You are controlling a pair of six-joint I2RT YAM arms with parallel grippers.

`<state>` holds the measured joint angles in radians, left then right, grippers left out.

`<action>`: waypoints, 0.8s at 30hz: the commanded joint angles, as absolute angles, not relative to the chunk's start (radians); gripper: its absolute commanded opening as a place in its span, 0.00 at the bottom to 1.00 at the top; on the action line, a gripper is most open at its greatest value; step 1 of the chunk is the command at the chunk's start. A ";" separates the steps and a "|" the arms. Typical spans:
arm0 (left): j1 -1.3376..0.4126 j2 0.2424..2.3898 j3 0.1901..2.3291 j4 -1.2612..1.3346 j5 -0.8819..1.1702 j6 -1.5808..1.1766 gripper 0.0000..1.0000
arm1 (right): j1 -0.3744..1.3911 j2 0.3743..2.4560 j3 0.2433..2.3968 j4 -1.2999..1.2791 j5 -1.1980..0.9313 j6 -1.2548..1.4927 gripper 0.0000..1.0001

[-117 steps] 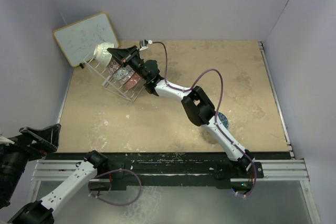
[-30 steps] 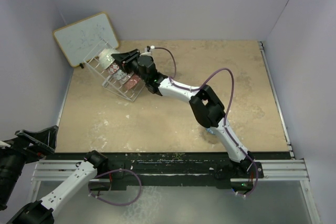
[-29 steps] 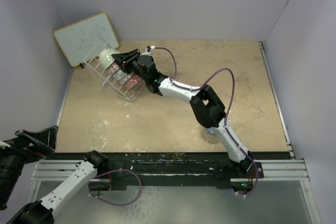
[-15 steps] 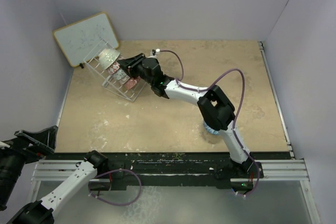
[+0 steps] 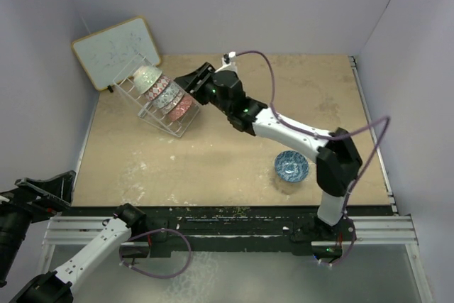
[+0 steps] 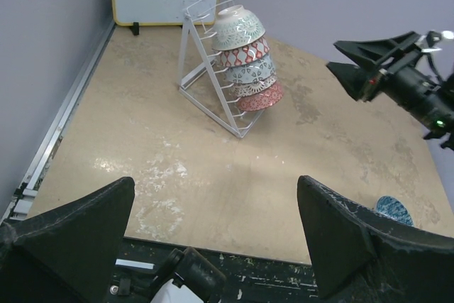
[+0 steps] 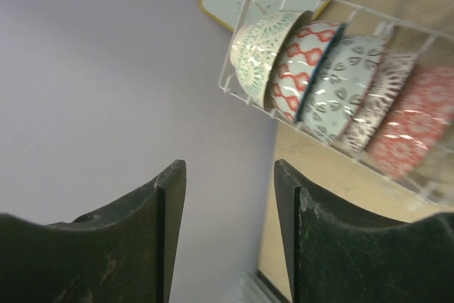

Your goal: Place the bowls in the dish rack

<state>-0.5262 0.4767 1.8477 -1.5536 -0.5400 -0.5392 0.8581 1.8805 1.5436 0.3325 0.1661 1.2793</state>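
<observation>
The white wire dish rack (image 5: pixel 169 126) stands tilted at the back left, holding several bowls in a row. From the top they are a cream bowl (image 5: pixel 147 76), a red-patterned one (image 7: pixel 306 65), a pale blue one (image 7: pixel 345 86), a white one (image 7: pixel 380 101) with a brownish-red lace pattern and a red one (image 5: pixel 182 108). My right gripper (image 5: pixel 190 81) hovers just right of the rack, open and empty. One blue bowl (image 5: pixel 291 166) lies on the table near the right arm's base. My left gripper (image 6: pixel 215 184) hangs open over the near left edge, far from everything.
A wood-framed whiteboard (image 5: pixel 113 49) leans against the back left wall behind the rack. Pale walls close in the table on the left, back and right. A metal rail (image 5: pixel 234 228) runs along the near edge.
The right gripper let go of the cream bowl in the rack's top slot, opened and drew back to the right. The arm swung aside, uncovering the blue bowl.
</observation>
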 commanded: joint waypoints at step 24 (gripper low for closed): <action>-0.534 0.487 1.703 -1.386 -0.486 -0.505 0.99 | 0.785 1.287 0.952 -0.702 0.385 0.927 0.90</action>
